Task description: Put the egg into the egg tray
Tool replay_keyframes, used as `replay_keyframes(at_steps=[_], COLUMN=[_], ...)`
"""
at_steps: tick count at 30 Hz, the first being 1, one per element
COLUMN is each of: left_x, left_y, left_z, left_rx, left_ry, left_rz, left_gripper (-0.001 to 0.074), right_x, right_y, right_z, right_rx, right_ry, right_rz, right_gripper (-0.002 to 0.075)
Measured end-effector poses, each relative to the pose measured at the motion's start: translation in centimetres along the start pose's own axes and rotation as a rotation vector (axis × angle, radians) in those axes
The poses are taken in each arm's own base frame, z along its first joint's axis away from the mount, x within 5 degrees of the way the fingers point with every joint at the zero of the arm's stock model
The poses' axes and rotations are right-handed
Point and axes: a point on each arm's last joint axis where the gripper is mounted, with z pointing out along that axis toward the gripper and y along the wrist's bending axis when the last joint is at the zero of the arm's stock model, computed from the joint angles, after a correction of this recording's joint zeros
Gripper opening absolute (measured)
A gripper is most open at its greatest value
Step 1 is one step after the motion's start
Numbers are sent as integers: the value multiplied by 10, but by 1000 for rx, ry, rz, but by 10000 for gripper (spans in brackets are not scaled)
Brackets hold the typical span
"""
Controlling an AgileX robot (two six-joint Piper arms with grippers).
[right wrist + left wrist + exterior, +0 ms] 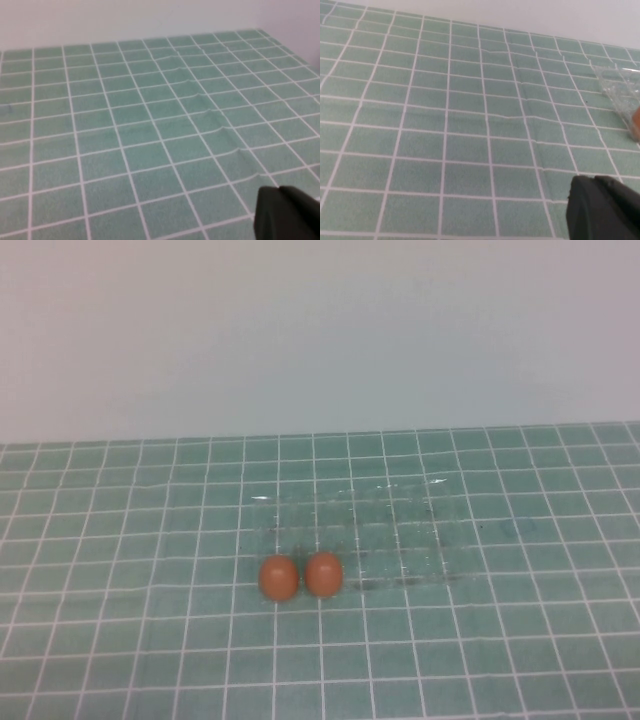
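Two alike orange-brown eggs lie side by side on the green checked cloth, the left one point(279, 577) and the right one point(323, 574). They sit at the front left corner of the clear egg tray point(400, 525); I cannot tell whether they rest in its front cups or just outside it. The tray's corner point(620, 87) and a sliver of an egg point(636, 122) show in the left wrist view. My left gripper point(602, 207) hovers over bare cloth, well to the left of the eggs. My right gripper point(287, 212) is over bare cloth, with no egg or tray near it. Neither arm shows in the high view.
The green checked cloth point(120, 640) covers the whole table and has a raised wrinkle point(200, 107) under the right arm. A pale wall point(320, 330) stands behind the table's far edge.
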Motion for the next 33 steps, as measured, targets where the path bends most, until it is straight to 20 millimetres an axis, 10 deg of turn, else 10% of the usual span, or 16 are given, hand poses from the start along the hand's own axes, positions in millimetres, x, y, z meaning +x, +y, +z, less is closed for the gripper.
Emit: replay_keyframes(at_steps=[23,33], left_x=[0,0], left_y=[0,0], left_z=[0,0], left_rx=[0,0], left_ry=[0,0], left_rz=[0,0], left_gripper=[-1,-1], right_x=[0,0], right_y=[-1,13], right_z=[0,-1], right_rx=[9,-137], right_ry=[7,34], right_rz=[0,310], right_gripper=[-1,-1])
